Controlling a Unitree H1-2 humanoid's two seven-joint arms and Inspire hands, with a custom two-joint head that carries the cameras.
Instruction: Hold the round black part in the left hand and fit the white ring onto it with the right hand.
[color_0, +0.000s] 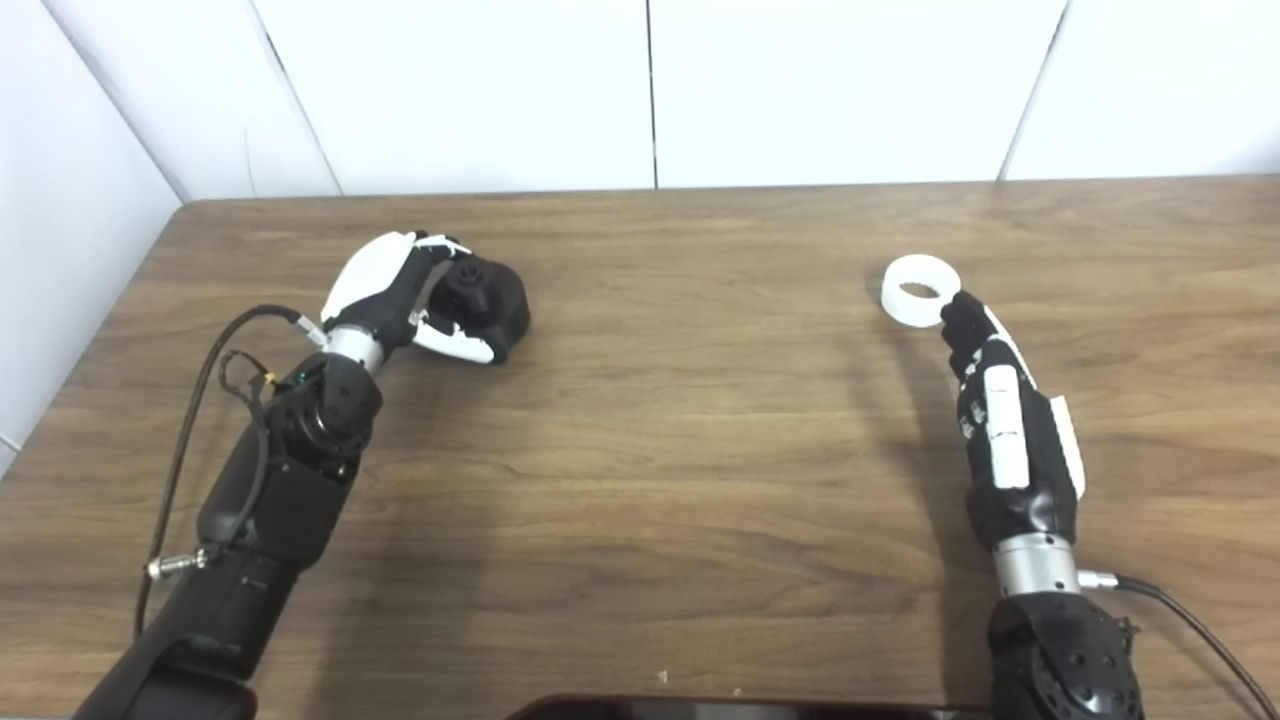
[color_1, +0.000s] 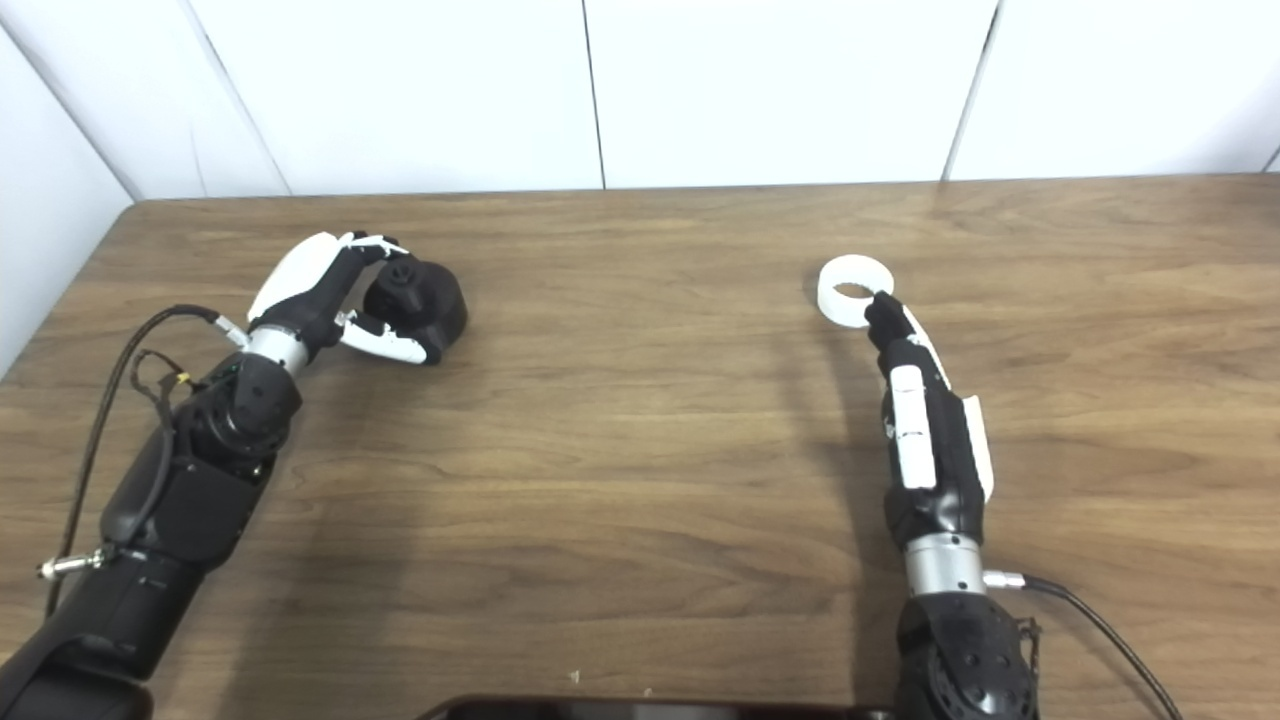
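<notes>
Down at the very bottom edge sits a dark curved thing (color_0: 740, 708), cut off so I cannot tell what it is. Both arms rise from that edge, one on each side.

On the left, the left hand (color_0: 400, 295) has its fingers and thumb curled around the round black part (color_0: 490, 300). The part is near the far left side of the wooden table (color_0: 680, 470). It looks like it rests on the wood, but I cannot be sure. A black cable (color_0: 200, 380) loops beside the left arm, close to the table's left edge.

On the right, the right hand (color_1: 920, 420) is stretched out long and flat, with its fingers straight and close side by side. It holds nothing. Its fingertips (color_1: 880, 310) are well above the table and only overlap the near rim of the white ring (color_1: 850, 290) in my view. The ring lies flat on the table with its hole facing up. Another cable (color_1: 1090, 620) runs off from the right wrist toward the bottom right corner.

Between the two hands there is a wide stretch of bare wood. The black part and the ring are well apart. Behind them more bare table runs back to the white wall (color_0: 650, 90). The table's far edge meets that wall. To the right of the ring the table runs on past the picture's edge.
</notes>
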